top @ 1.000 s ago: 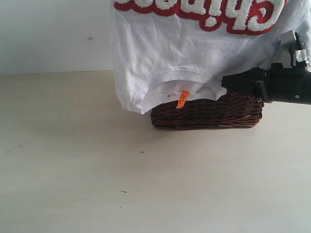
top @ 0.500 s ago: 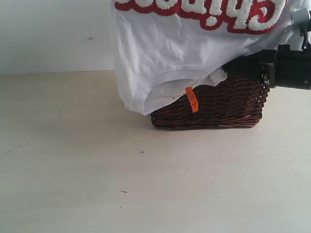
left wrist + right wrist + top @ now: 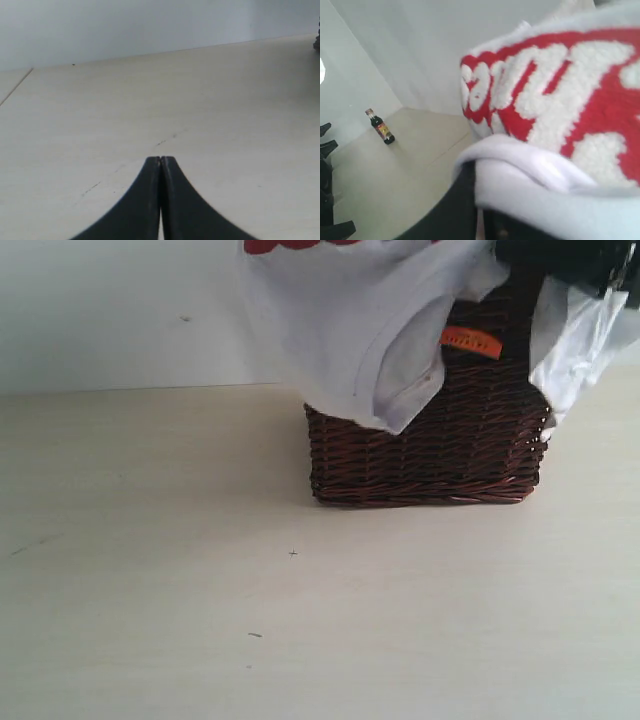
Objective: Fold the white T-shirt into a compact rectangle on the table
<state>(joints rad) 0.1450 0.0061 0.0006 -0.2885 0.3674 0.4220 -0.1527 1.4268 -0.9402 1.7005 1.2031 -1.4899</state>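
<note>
White fabric hung bunched in the air: the white T-shirt (image 3: 340, 330) dangled over the wicker basket (image 3: 430, 455), pinched in the clenched right gripper (image 3: 479, 220), so no fold was made and it still had to be spread on the table (image 3: 200, 590). The left gripper (image 3: 160, 162) hovered pressed shut, holding nothing, above the tabletop. Wide room lay in front of the basket, though its rim stood close under the cloth.
</note>
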